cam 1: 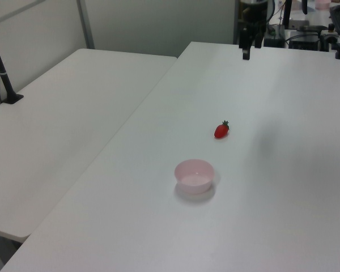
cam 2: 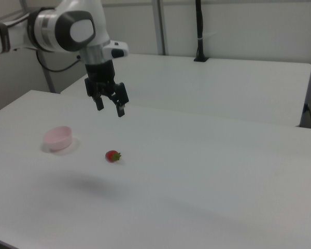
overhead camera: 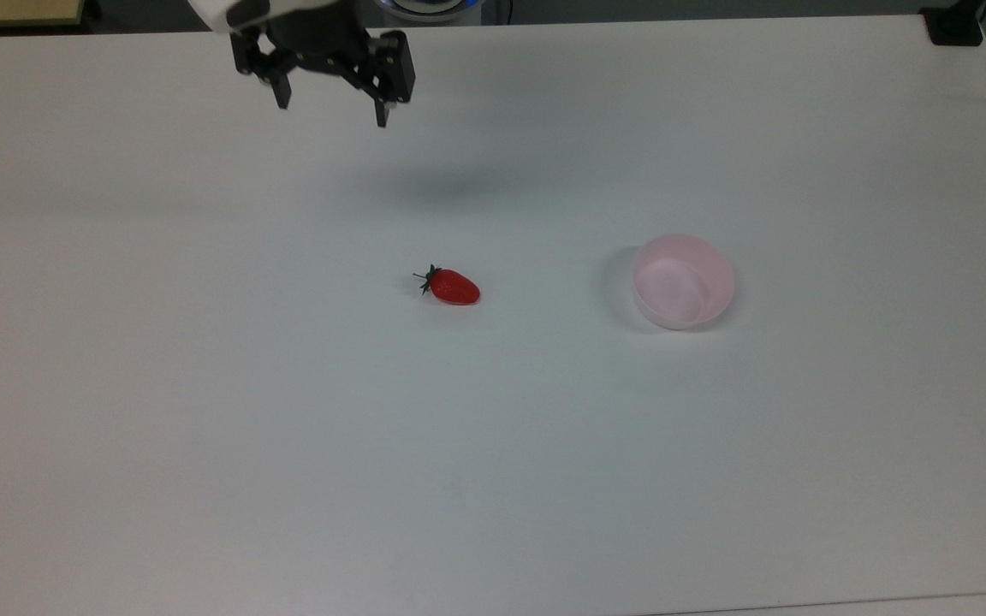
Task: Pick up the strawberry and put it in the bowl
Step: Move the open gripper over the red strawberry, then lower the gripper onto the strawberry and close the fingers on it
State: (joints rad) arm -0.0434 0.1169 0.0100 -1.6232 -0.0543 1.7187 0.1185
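Note:
A small glossy red strawberry lies on its side near the middle of the white table, its green cap toward the top view's left. It also shows in the left view and the right view. The pale pink bowl stands upright and empty to the top view's right of it. My gripper hangs open high above the table's far edge, well away from both, with nothing between its fingers.
A second white table adjoins on the left view's left, with a black post clamped to it. Equipment sits beyond the table's far end. A black clamp grips the top view's upper right corner.

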